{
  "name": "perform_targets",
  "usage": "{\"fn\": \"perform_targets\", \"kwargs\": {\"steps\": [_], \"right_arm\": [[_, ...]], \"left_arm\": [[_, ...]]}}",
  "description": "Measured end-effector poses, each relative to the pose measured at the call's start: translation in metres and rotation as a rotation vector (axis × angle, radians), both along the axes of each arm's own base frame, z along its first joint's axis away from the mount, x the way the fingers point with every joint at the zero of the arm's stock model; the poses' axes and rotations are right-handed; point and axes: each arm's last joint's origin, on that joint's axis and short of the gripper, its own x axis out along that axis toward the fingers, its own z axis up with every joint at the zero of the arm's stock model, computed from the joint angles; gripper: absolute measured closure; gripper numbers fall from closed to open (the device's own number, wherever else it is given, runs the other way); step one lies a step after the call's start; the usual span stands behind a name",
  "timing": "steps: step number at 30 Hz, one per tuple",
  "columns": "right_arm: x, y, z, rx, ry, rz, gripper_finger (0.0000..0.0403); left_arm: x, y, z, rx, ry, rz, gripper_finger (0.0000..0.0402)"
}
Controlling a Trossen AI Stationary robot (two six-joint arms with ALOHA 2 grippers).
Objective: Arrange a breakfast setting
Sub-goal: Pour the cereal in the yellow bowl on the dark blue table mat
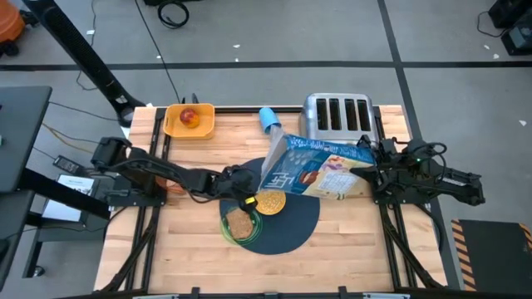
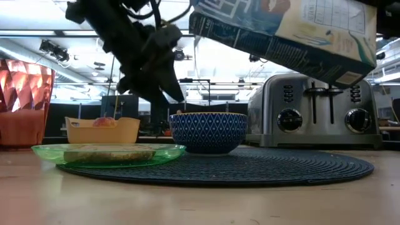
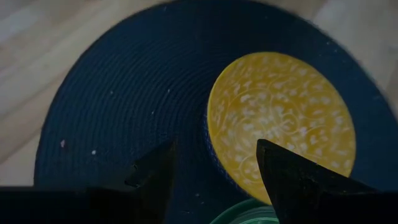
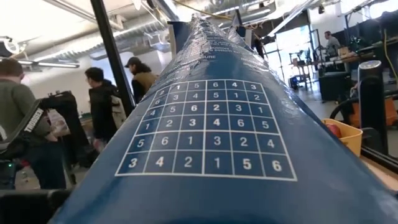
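Observation:
A yellow-lined, blue-patterned bowl (image 1: 270, 202) (image 2: 207, 132) stands on the round dark mat (image 1: 291, 232). A green plate with toast (image 1: 239, 223) rests half on the mat's left edge. My left gripper (image 1: 248, 198) (image 3: 214, 146) hangs open just left of the bowl, slanting down. Its fingers stand above the mat and the bowl's rim and touch nothing. My right gripper (image 1: 374, 172) is shut on a blue cereal box (image 1: 320, 170) held above the mat. A red apple (image 1: 189, 117) lies in the tray. My right gripper holds the cereal box by its end toward the table's right (image 1: 359, 176), coming level from the right; one finger shows across the box's upper face. The box is lifted clear and slanted. It stretches toward the table's left, with its free end (image 1: 274, 166) over the bowl's far side.
A silver toaster (image 1: 337, 115) stands at the far edge, behind the box. Beside it is a blue cup (image 1: 269, 119), and the orange-yellow tray (image 1: 189, 123) sits at far left. An orange tumbler (image 2: 24, 103) stands at the left. People stand in the room beyond (image 4: 99, 106).

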Motion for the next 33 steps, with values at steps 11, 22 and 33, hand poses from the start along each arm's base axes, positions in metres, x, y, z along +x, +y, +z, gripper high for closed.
{"fn": "perform_targets", "kwargs": {"steps": [11, 22, 33], "right_arm": [[0.0, 0.0, 0.001, 0.002, -0.01, -0.017, 0.0115], [-0.001, -0.001, 0.002, 0.002, -0.026, -0.022, 0.0115], [-0.001, -0.001, 0.003, 0.0, -0.03, -0.025, 0.0115]], "left_arm": [[0.012, -0.003, -0.017, 0.009, -0.004, -0.024, 0.017], [0.014, -0.002, -0.032, -0.017, 0.038, 0.019, 0.0212], [0.016, -0.004, -0.031, -0.086, 0.0, 0.029, 0.031]]}}
